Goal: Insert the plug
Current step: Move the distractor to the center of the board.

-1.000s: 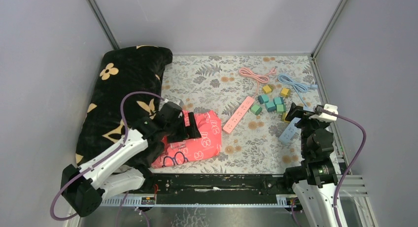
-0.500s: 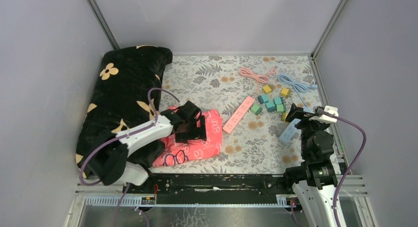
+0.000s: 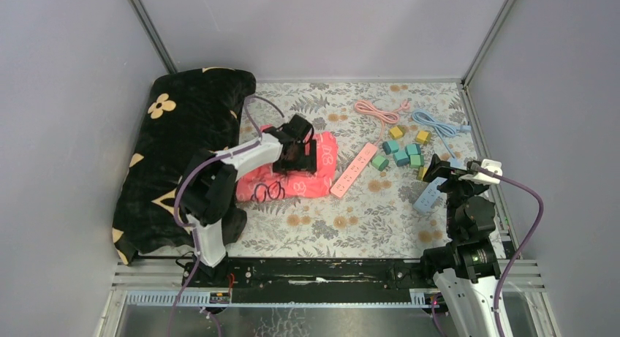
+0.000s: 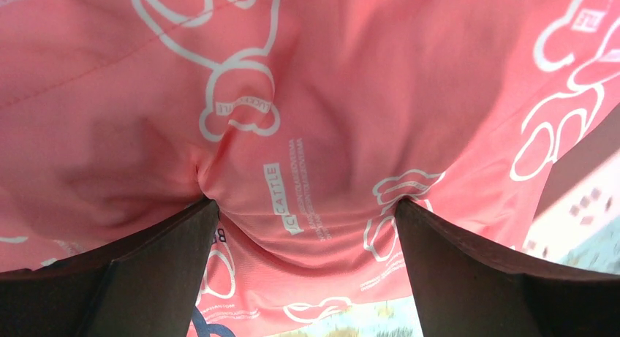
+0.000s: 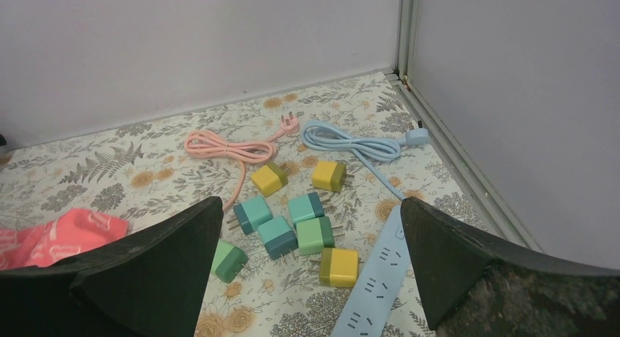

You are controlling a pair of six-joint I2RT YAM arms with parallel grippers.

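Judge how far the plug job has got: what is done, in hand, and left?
Done: nothing; the pink power strip and blue power strip hold no plug. In hand: nothing; the left gripper is open on the pink cloth, the right gripper open above the loose plugs. Left: grasp a plug, probably with the right arm, and push it into a strip.

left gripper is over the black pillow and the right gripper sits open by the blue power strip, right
Not quite. The left gripper is over the pink cloth, not the black pillow, as the top external view shows. The right gripper does sit open by the blue power strip.
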